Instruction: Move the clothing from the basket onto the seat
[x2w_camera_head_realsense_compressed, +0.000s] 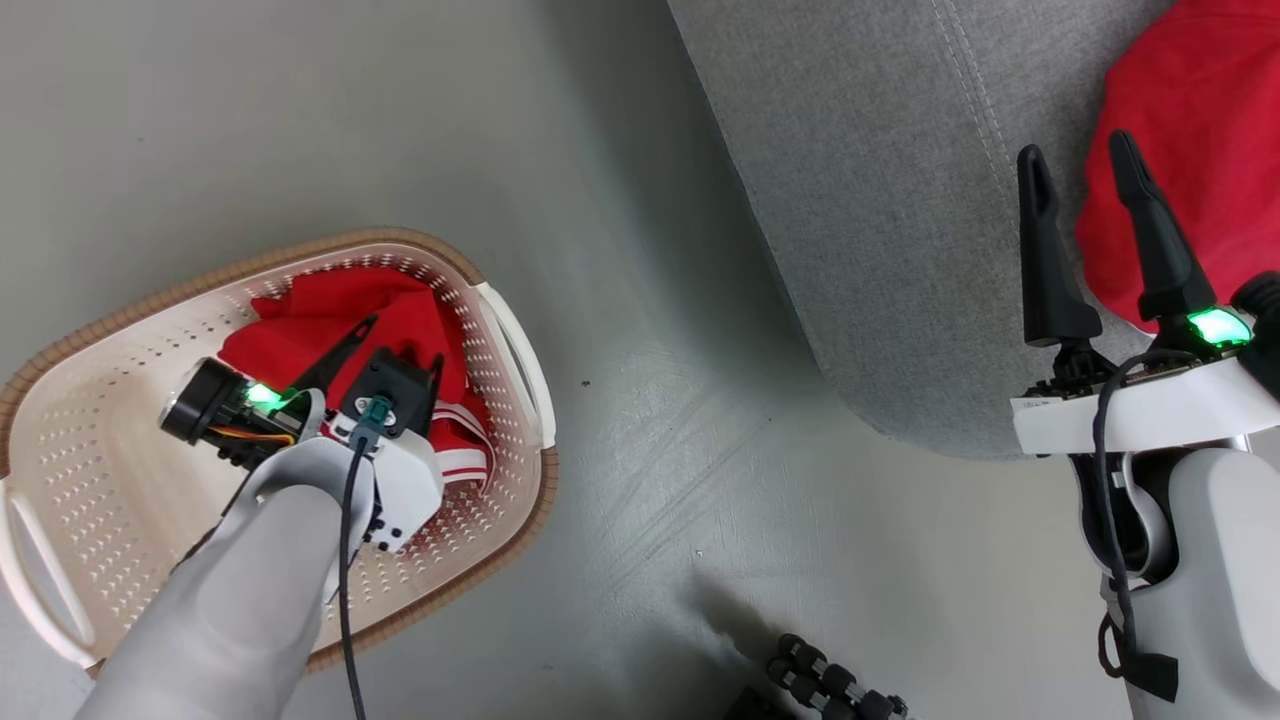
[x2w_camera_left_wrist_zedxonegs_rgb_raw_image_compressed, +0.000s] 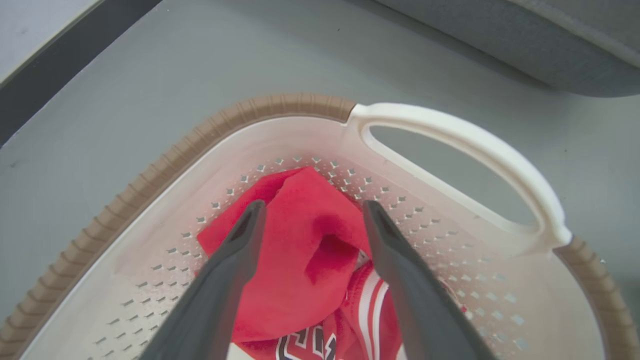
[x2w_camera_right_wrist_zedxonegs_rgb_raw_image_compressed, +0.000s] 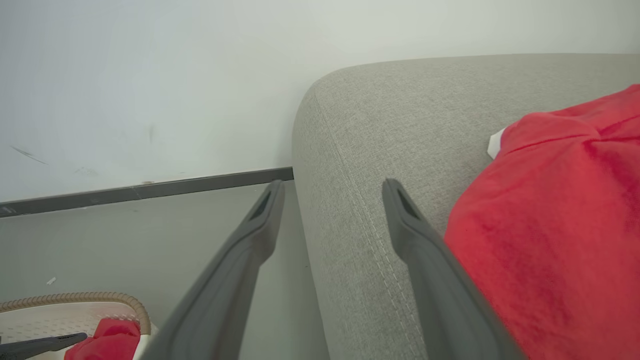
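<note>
My left gripper (x2w_camera_left_wrist_zedxonegs_rgb_raw_image_compressed: 314, 209), jaws wide and empty, hung over the red clothing (x2w_camera_left_wrist_zedxonegs_rgb_raw_image_compressed: 295, 280) in the basket (x2w_camera_left_wrist_zedxonegs_rgb_raw_image_compressed: 450, 127); the right gripper (x2w_camera_head_realsense_compressed: 1075, 145), equally open, hovered above the seat (x2w_camera_head_realsense_compressed: 900, 200) beside a garment (x2w_camera_head_realsense_compressed: 1190, 130) lying there. I judged a deep pinch on the raised fold (x2w_camera_left_wrist_zedxonegs_rgb_raw_image_compressed: 305, 230) best, clear of the wall (x2w_camera_left_wrist_zedxonegs_rgb_raw_image_compressed: 165, 260). The jersey (x2w_camera_left_wrist_zedxonegs_rgb_raw_image_compressed: 372, 305)'s numerals (x2w_camera_left_wrist_zedxonegs_rgb_raw_image_compressed: 305, 347) were cut off, unreadable.

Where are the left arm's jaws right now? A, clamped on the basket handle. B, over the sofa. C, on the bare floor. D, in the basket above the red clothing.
D: the left jaws stand open just over the red clothing, within the walls of the basket.
</note>
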